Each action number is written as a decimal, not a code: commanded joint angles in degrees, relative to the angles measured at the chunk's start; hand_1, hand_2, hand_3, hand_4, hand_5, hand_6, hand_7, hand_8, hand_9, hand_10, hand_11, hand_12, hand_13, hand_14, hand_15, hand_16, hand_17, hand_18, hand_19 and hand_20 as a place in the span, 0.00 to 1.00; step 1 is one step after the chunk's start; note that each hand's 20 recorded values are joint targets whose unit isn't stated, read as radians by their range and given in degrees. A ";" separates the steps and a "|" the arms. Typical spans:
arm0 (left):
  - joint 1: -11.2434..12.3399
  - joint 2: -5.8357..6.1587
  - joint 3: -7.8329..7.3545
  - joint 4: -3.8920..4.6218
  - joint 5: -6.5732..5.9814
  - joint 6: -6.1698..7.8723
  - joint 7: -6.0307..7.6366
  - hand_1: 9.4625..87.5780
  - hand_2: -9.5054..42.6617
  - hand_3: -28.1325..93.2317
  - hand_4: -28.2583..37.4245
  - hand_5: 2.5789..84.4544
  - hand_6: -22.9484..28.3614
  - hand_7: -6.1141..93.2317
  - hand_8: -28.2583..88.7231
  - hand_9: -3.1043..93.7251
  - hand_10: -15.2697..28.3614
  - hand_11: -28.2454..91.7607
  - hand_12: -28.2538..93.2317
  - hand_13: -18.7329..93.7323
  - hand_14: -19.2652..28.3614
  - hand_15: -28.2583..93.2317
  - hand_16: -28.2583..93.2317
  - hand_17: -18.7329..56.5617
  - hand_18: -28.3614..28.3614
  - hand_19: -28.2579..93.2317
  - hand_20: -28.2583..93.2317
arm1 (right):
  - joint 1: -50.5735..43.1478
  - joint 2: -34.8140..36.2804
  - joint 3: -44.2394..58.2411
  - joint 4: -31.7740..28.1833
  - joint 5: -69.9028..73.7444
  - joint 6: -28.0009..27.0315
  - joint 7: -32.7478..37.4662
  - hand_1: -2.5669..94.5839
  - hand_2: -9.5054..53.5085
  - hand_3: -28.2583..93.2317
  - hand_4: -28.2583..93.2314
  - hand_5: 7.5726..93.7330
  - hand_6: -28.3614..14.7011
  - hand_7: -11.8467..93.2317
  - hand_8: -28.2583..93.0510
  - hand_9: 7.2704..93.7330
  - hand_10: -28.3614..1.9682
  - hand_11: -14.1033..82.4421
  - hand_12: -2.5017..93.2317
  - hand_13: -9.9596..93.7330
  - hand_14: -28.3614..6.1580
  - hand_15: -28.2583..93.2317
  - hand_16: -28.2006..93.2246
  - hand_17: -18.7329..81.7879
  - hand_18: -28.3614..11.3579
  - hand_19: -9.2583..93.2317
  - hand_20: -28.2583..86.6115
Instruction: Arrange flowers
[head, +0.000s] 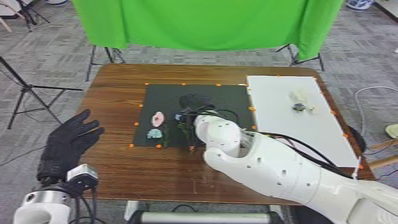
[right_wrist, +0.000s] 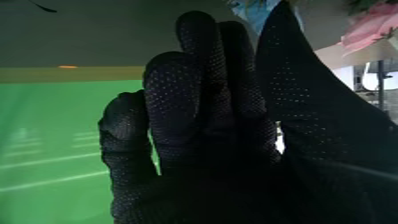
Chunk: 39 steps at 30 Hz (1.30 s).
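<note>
In the head view my right hand (head: 195, 102) is over the dark mat (head: 182, 90), beside a small blue flower (head: 179, 117). A pink flower (head: 158, 119) and a light blue flower (head: 155, 133) lie to its left on the mat. My left hand (head: 69, 142) stands open at the table's left edge. In the right wrist view my right hand (right_wrist: 209, 115) has its fingers fairly straight and the thumb apart; a blue flower (right_wrist: 255, 11) and a pink flower (right_wrist: 371, 30) show beyond the thumb side. The right arm and glove partly cover the stems.
A white board (head: 275, 120) lies on the right of the brown table (head: 115, 170), with a small vase-like object (head: 299, 107) on it. Orange markers line both surfaces. A green cloth (head: 213, 25) hangs behind the table. A black tripod (head: 27, 85) stands off the left side.
</note>
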 joint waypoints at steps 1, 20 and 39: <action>1.58 -0.58 -0.03 -0.42 0.29 0.00 -0.78 0.20 0.36 0.90 0.12 0.41 0.64 0.21 0.15 0.39 0.83 0.49 0.30 0.39 0.96 0.65 0.14 0.15 0.90 0.75 0.17 | 0.48 0.92 0.24 -1.51 -1.15 -1.57 0.94 0.47 0.00 0.94 0.00 0.66 0.62 0.37 0.15 0.77 0.58 0.45 0.33 0.71 0.54 0.89 0.36 0.46 0.14 1.00 0.64; 4.77 -0.57 -0.24 -2.16 -0.12 2.05 0.37 0.20 0.36 0.90 0.12 0.41 0.64 0.21 0.15 0.39 0.83 0.49 0.30 0.39 0.96 0.65 0.14 0.15 0.90 0.76 0.17 | -5.95 17.59 17.28 -16.19 1.76 -5.05 -1.25 0.40 0.00 0.98 0.00 0.56 0.57 0.34 0.09 0.62 0.40 0.48 0.17 0.66 0.47 0.89 0.32 0.44 0.13 1.00 0.62; 5.08 -1.01 0.09 -2.04 0.14 2.09 0.02 0.20 0.36 0.89 0.12 0.41 0.65 0.21 0.15 0.39 0.83 0.49 0.30 0.39 0.96 0.65 0.15 0.15 0.90 0.76 0.17 | -13.35 37.70 25.11 -12.43 10.25 4.92 6.86 0.38 0.00 0.99 0.00 0.51 0.56 0.32 0.10 0.55 0.38 0.40 0.16 0.65 0.47 0.87 0.30 0.43 0.15 1.00 0.59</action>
